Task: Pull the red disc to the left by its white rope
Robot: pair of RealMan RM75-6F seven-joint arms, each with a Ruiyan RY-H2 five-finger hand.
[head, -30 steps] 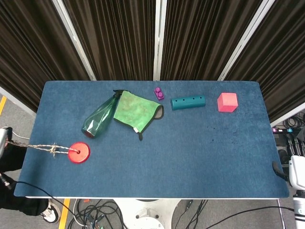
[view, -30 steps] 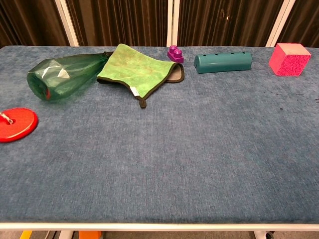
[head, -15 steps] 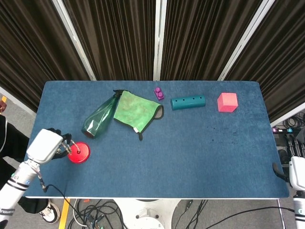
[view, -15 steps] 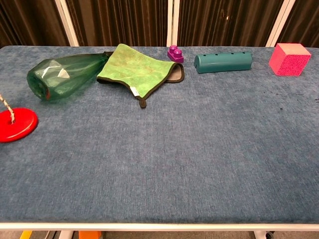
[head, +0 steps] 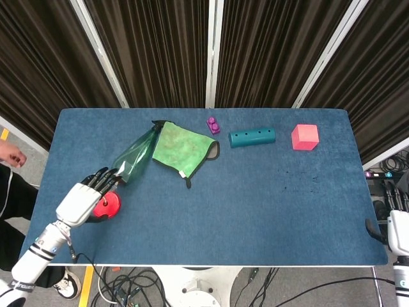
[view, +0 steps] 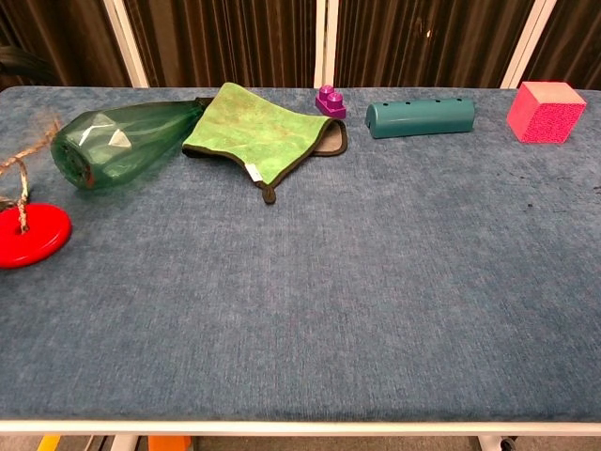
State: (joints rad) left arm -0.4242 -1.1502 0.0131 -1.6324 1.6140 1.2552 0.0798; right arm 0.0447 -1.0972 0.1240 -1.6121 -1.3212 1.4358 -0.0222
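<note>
Left hand [head: 88, 197] sits over the near-left part of the blue table [head: 268, 211], fingers spread and pointing toward the green bottle [head: 133, 162]. It overlaps the red disc [head: 107, 204] from the left in the head view; it doesn't hold the rope, just hovers above it. Chest view shows only a dark, blurred bit of the hand at the upper left edge.

Red disc lies flat near the table's left edge, just in front of the bottle's base. In the chest view the rope [view: 15, 178] rises from the disc's centre and runs up and off the left edge of the picture, frayed and looped, so it is lifted off the table.

Right hand [head: 396, 214] is only partly visible off the table's right edge, low down; can't tell its finger state.

Along the far side: green cloth [head: 184, 149] touching the bottle, small purple block [head: 213, 125], teal cylinder [head: 252, 137], pink cube [head: 305, 137].
</note>
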